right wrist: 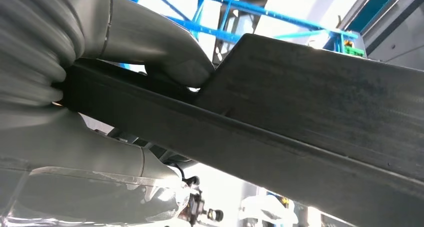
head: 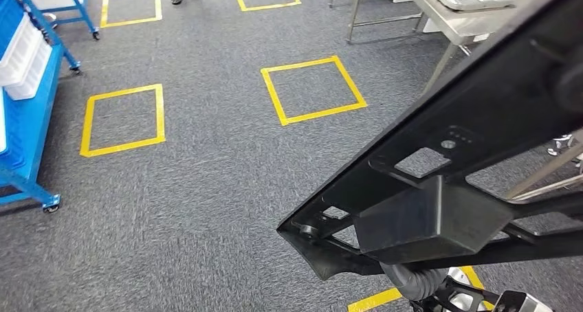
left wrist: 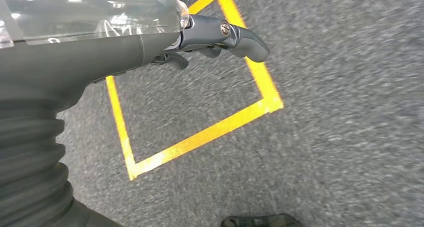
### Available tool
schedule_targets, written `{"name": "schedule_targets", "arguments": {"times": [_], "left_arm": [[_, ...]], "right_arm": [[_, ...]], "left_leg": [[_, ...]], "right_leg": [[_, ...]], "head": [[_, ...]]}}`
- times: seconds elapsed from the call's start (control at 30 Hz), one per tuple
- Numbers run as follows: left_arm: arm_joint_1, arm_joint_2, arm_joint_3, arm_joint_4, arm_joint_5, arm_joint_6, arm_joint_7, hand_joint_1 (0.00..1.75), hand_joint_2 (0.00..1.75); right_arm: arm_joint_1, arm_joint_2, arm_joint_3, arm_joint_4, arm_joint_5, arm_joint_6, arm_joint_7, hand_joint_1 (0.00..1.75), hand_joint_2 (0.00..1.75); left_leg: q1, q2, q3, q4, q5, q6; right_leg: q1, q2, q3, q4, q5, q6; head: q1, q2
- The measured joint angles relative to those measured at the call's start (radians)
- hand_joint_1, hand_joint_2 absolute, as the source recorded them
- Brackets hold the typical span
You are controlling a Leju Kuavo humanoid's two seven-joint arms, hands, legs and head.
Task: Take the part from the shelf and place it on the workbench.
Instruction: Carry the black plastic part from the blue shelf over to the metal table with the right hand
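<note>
Gripping the black part (right wrist: 310, 117), the right robot hand (right wrist: 150, 52) carries it tilted above grey carpet (head: 206, 181). Left robot hand (left wrist: 220, 37) hangs empty with fingers curled loosely, over a yellow floor square (left wrist: 200, 137).

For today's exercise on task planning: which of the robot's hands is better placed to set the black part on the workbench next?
The right hand: it already grips the black part. The left hand hangs over the carpet holding nothing.
</note>
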Motion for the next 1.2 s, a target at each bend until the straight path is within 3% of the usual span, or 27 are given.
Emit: {"name": "schedule_targets", "arguments": {"times": [0.1,0.17,0.23,0.3,0.33,0.37,0.43,0.5,0.53,0.57,0.6,0.67,0.73,0.77,0.8,0.83,0.87,0.93,1.0,1.03,1.1,1.13,1.2], "left_arm": [[-0.006,-0.001,0.0,0.0,0.004,0.001,-0.001,0.0,1.75],[-0.01,0.0,0.0,0.0,0.006,0.001,-0.004,0.0,1.75],[-0.009,0.001,0.0,0.0,0.006,0.001,-0.008,0.0,1.75],[-0.007,0.001,0.0,0.0,0.006,0.0,-0.01,0.0,1.75],[-0.007,0.001,0.0,0.0,0.004,0.0,-0.011,0.0,1.75],[-0.008,0.002,0.0,0.0,0.002,0.0,-0.011,0.0,1.75],[-0.014,0.003,0.0,0.0,-0.002,0.001,-0.012,0.0,1.75],[-0.017,0.003,0.0,0.0,-0.003,0.002,-0.013,0.0,1.75],[-0.018,0.003,-0.001,0.0,-0.003,0.003,-0.013,0.0,1.75],[-0.019,0.002,-0.001,0.0,-0.003,0.004,-0.013,0.0,1.75],[-0.02,0.002,-0.001,0.0,-0.002,0.006,-0.014,0.0,1.75],[-0.022,0.002,-0.001,0.0,-0.002,0.008,-0.015,0.0,1.75],[-0.018,0.002,0.0,0.0,-0.001,0.009,-0.015,0.0,1.75],[-0.014,0.002,0.0,0.0,0.0,0.009,-0.014,0.0,1.75],[-0.011,0.002,0.0,0.0,0.001,0.009,-0.013,0.0,1.75],[-0.009,0.002,0.0,0.0,0.001,0.009,-0.012,0.0,1.75],[-0.007,0.001,0.0,0.0,0.001,0.009,-0.011,0.0,1.75],[-0.007,0.001,0.0,0.0,0.0,0.009,-0.01,0.0,1.75],[-0.006,0.0,0.0,0.0,-0.002,0.009,-0.009,0.0,1.75],[-0.005,-0.001,0.0,0.0,-0.002,0.009,-0.008,0.0,1.75],[-0.006,-0.004,0.0,0.0,-0.002,0.009,-0.006,0.0,1.75],[-0.007,-0.005,0.0,0.0,-0.002,0.008,-0.006,0.0,1.75],[-0.008,-0.006,0.0,0.0,-0.001,0.008,-0.006,0.0,1.75]], "right_arm": [[-0.005,-0.005,0.0,-0.004,-0.007,-0.006,0.0,1.73,1.75],[-0.011,-0.006,0.0,-0.006,-0.008,-0.011,-0.002,1.73,1.75],[-0.017,-0.007,0.0,-0.008,-0.007,-0.013,-0.003,1.73,1.75],[-0.019,-0.008,0.0,-0.008,-0.005,-0.015,-0.003,1.73,1.75],[-0.02,-0.008,0.0,-0.008,-0.006,-0.017,-0.002,1.73,1.75],[-0.023,-0.008,0.0,-0.008,-0.008,-0.02,0.001,1.73,1.75],[-0.031,-0.008,0.0,-0.008,-0.012,-0.027,0.008,1.73,1.75],[-0.038,-0.008,0.0,-0.009,-0.015,-0.03,0.016,1.73,1.75],[-0.04,-0.009,0.0,-0.01,-0.016,-0.031,0.019,1.73,1.75],[-0.041,-0.011,0.0,-0.011,-0.017,-0.031,0.022,1.73,1.75],[-0.041,-0.013,0.0,-0.012,-0.019,-0.031,0.024,1.73,1.75],[-0.046,-0.017,0.0,-0.013,-0.024,-0.031,0.028,1.73,1.75],[-0.051,-0.021,0.0,-0.013,-0.028,-0.031,0.032,1.73,1.75],[-0.052,-0.022,0.0,-0.013,-0.029,-0.032,0.034,1.73,1.75],[-0.052,-0.023,0.0,-0.013,-0.029,-0.033,0.035,1.73,1.75],[-0.051,-0.024,0.0,-0.013,-0.03,-0.034,0.036,1.73,1.75],[-0.05,-0.026,0.0,-0.013,-0.029,-0.036,0.036,1.73,1.75],[-0.048,-0.029,0.0,-0.013,-0.029,-0.042,0.036,1.73,1.75],[-0.047,-0.031,0.0,-0.015,-0.029,-0.046,0.036,1.73,1.75],[-0.046,-0.032,0.0,-0.015,-0.029,-0.047,0.036,1.73,1.75],[-0.04,-0.034,0.0,-0.018,-0.029,-0.047,0.036,1.73,1.75],[-0.038,-0.035,-0.001,-0.021,-0.029,-0.048,0.036,1.73,1.75],[-0.034,-0.036,-0.001,-0.026,-0.029,-0.048,0.035,1.73,1.75]], "left_leg": [[0.0,0.018,0.012,-0.003,-0.008,-0.015],[0.001,-0.02,-0.002,0.045,-0.039,-0.022],[0.005,-0.07,-0.063,0.17,-0.097,-0.026],[0.007,-0.083,-0.12,0.267,-0.122,-0.031],[0.008,-0.084,-0.125,0.263,-0.102,-0.033],[0.01,-0.088,-0.112,0.221,-0.067,-0.034],[0.016,-0.126,-0.061,0.088,0.005,-0.037],[0.02,-0.167,-0.034,0.018,0.025,-0.032],[0.019,-0.173,-0.033,0.014,0.02,-0.026],[0.018,-0.162,-0.032,0.013,0.021,-0.018],[0.017,-0.151,-0.031,0.009,0.024,-0.011],[0.018,-0.127,-0.025,-0.001,0.028,0.003],[0.015,-0.101,-0.022,-0.005,0.027,0.011],[0.012,-0.087,-0.022,-0.004,0.025,0.013],[0.011,-0.073,-0.022,-0.004,0.024,0.013],[0.01,-0.06,-0.02,-0.004,0.022,0.013],[0.009,-0.048,-0.018,-0.004,0.019,0.012],[0.007,-0.028,-0.01,-0.005,0.013,0.008],[0.005,-0.012,-0.003,-0.005,0.007,0.0],[0.004,-0.003,0.0,-0.007,0.004,-0.006],[0.005,0.013,0.007,-0.011,-0.001,-0.017],[0.006,0.007,0.01,-0.007,-0.008,-0.022],[0.008,-0.035,-0.013,0.057,-0.048,-0.029]], "right_leg": [[0.001,0.028,0.008,-0.017,0.003,-0.012],[-0.007,0.048,0.023,-0.035,0.01,-0.021],[-0.01,0.069,0.029,-0.04,0.011,-0.026],[-0.011,0.096,0.029,-0.037,0.009,-0.028],[-0.012,0.111,0.029,-0.034,0.008,-0.027],[-0.013,0.126,0.03,-0.03,0.005,-0.024],[-0.016,0.152,0.027,-0.017,-0.003,-0.014],[-0.018,0.173,0.015,-0.004,-0.007,-0.002],[-0.019,0.183,0.01,-0.002,-0.006,0.004],[-0.022,0.194,0.006,-0.003,-0.003,0.011],[-0.023,0.195,0.004,-0.002,-0.004,0.016],[-0.021,0.154,-0.016,0.039,-0.028,0.024],[-0.021,0.095,-0.075,0.153,-0.083,0.03],[-0.022,0.083,-0.11,0.218,-0.106,0.032],[-0.024,0.076,-0.134,0.261,-0.115,0.033],[-0.025,0.073,-0.14,0.268,-0.105,0.033],[-0.025,0.068,-0.125,0.235,-0.079,0.031],[-0.019,0.038,-0.054,0.096,-0.017,0.022],[-0.008,0.009,-0.007,0.003,0.006,0.009],[-0.003,0.007,-0.003,-0.009,0.003,0.004],[-0.003,0.03,0.0,-0.015,0.006,-0.006],[-0.006,0.04,0.005,-0.022,0.008,-0.011],[-0.013,0.059,0.015,-0.033,0.013,-0.021]], "head": [[0.0,0.0],[0.0,0.0],[-0.001,0.0],[-0.001,0.0],[-0.001,0.0],[-0.001,0.0],[-0.001,0.0],[0.0,0.0],[0.0,0.0],[0.0,0.0],[0.0,0.0],[0.0,0.0],[0.0,0.0],[0.0,0.0],[0.0,0.0],[0.0,0.0],[0.0,0.0],[0.0,0.0],[0.0,0.0],[0.0,0.0],[0.0,0.0],[0.0,0.0],[0.0,0.0]]}}
